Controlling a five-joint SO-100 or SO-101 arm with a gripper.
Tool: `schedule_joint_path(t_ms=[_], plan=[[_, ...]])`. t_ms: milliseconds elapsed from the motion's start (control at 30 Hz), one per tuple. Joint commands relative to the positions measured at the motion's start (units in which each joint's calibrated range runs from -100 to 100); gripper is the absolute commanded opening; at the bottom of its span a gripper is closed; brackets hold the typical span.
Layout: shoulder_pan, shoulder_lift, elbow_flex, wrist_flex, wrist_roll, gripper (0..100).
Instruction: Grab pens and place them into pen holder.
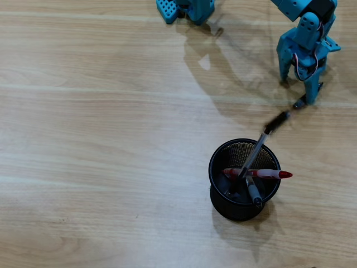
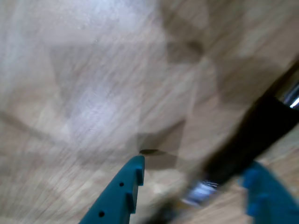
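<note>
Wooden table (image 1: 100,139) | pen holder (image 1: 220,162) near tool (image 1: 301,92) | three pens inside

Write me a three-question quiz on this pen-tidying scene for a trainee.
1. How many pens sit in or across the cup in the overhead view?
2. True or false: the red pen stands upright inside the cup.
3. In the overhead view, where is the cup relative to the pincer? A) above and right B) below and left C) level, far right

Key: 1) three; 2) false, it lies across the rim; 3) B.
</note>
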Motion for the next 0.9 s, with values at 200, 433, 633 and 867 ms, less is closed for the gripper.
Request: schedule_joint_path(t_ms=[200, 433, 633, 867], plan=[[-0.52, -0.91, -0.33, 0.61, -1.75, 6], [-0.62, -1.41, -3.5, 1.43, -1.75, 2], [0.02, -6.6, -3.77, 4.62, -1.8, 2], [2.68, -18.06, -3.59, 11.73, -1.8, 2]])
